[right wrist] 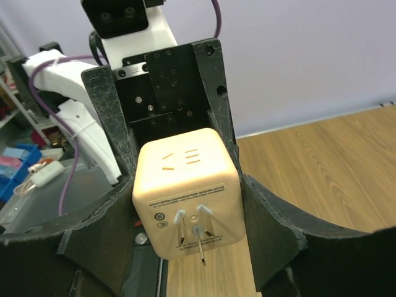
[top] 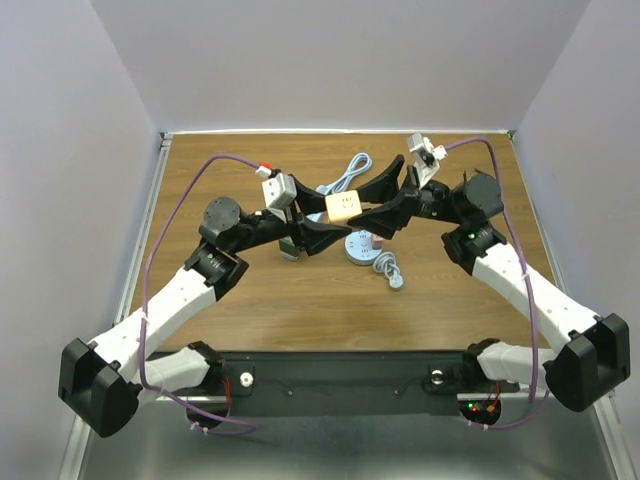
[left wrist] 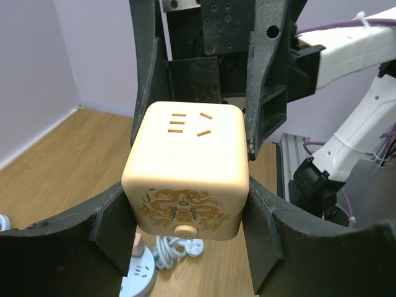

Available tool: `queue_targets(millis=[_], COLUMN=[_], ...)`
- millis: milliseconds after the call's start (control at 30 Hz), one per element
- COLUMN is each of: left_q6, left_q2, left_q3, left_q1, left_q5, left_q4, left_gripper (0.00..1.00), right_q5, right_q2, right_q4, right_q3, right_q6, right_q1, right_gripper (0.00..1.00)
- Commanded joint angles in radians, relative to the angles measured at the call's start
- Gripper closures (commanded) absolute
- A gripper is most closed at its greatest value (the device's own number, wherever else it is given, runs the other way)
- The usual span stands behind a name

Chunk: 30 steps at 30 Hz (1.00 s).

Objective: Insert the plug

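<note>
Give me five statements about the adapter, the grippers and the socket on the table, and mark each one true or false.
1. The cream cube-shaped plastic adapter is clamped by both the left gripper and the right gripper. True.
2. The adapter rests on the brown wooden table. False: it is held in the air above it.
3. Three metal prongs stick out of one face of the adapter. True.
4. The adapter is plugged into the round blue-grey socket base. False: the socket base lies on the table, apart from the adapter.
5. A pale coiled cable lies beside the socket base. True.
</note>
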<state>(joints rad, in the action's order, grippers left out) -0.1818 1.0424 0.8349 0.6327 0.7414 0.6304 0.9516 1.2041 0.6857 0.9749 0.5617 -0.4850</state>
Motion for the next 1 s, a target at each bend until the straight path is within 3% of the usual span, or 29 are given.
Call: queue_targets(millis=[0,67,100,267,400,533,667,967], left_q6=[0.076,0.099,0.103,0.128,0.145,0.212,0.280,0.292], left_q2=[-0.015,-0.004,0.002,0.042,0.053,0.070,0.123,0.159], left_q3=[-0.013,-0.020,-0.023,-0.019,-0.007,0.041,0.108,0.147], left_q1=[0.007,0.007,0.007,0.010,0.010,0.044,0.102,0.124], left_q5=[-0.088,-0.143,-0.160,-0.192,-0.183,-0.206,-0.339,-0.396], left_q4=[-0.052,-0.089,-0.106,-0.153,-0.173,-0.296,-0.426,-0.445], left_gripper=[1.00,1.00,1.00,1.00,1.00,1.00,1.00,1.00], right_q5=[-0.241,-0.336,-0.417,-0.470,-0.491,-0.521,-0.443,-0.294], right_q2=[-0.063,-0.086,-0.118,-0.130,-0.118,-0.115,-0.017,0.055], right_q4=[-0.306,-0.418,-0.469,-0.557,-0.601,-0.669,-0.854,-0.937], right_q3=[0.002,0.022,0.025,0.064,0.070,0.120,0.252,0.255], right_q6=[-0.170,-0.229,-0.244,-0.312,-0.344,-0.350,-0.347,-0.272], right_q1=[-0.004,-0.006,-0.004,-0.004,-0.004,-0.004,-0.004,-0.004], right_gripper=[0.49,0.37,0.26,0.20,0.09,0.06,0.08,0.11])
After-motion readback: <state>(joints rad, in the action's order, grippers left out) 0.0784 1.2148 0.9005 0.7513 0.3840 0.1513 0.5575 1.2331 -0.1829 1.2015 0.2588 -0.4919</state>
